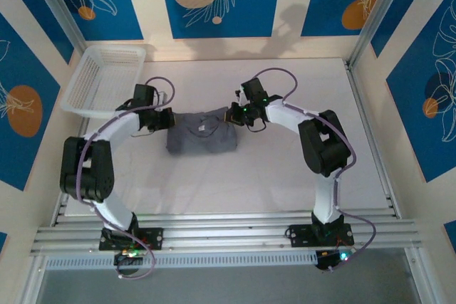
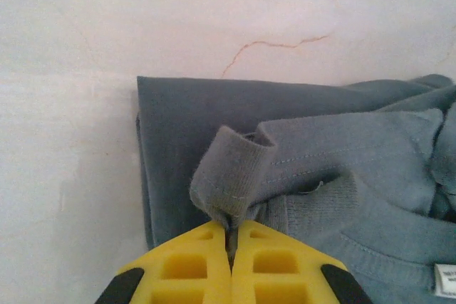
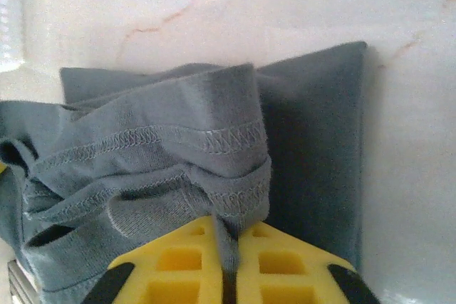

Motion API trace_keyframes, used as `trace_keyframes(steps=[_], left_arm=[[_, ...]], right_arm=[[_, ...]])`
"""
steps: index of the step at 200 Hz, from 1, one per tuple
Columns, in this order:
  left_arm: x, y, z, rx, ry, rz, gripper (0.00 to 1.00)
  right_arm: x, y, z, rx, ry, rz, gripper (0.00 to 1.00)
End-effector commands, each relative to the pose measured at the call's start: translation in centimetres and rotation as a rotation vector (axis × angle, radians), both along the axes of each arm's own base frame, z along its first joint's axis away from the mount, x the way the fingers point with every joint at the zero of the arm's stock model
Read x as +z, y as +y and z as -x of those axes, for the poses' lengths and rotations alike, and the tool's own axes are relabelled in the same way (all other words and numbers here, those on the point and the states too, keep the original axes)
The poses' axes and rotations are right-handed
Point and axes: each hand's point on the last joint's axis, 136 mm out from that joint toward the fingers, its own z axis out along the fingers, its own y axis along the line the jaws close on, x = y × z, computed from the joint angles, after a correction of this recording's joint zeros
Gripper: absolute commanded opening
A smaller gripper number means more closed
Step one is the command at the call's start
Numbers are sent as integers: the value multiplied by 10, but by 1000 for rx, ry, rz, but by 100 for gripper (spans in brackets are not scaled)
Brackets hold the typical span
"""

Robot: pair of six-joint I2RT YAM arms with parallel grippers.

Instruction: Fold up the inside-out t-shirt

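Step in hand, by my judgement: mid-fold, both edges gripped. The inside-out t-shirt [image 1: 201, 133] is lying as a compact bunched stack on the desk [image 1: 271, 176], spanning between the two end effectors. The left end effector [image 2: 230, 236] is pinching a rolled cloth edge, pads together on it. The right end effector [image 3: 226, 231] is clamping a seamed bundle directly ahead of its pads. The next move is calling for letting go of both edges. The lower layers are lying hidden, and I cannot tell which edge is hem or sleeve.
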Motion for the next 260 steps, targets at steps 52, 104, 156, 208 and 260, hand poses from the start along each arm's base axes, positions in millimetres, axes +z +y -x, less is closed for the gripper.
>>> trace_keyframes(steps=[52,104,156,208,260], left_arm=[[1,-4,-34,-18,11,-2,33],[41,4,6,112,-6,109,38],[26,14,25,180,29,109,46],[21,29,26,215,63,166,77],[-5,-28,15,80,208,434,68]], right_arm=[[21,-22,6,-4,51,89,47],[62,-9,49,6,-1,80,50],[-21,31,52,59,88,159,50],[38,17,41,43,1,131,52],[53,-74,63,-395,117,-69,54]])
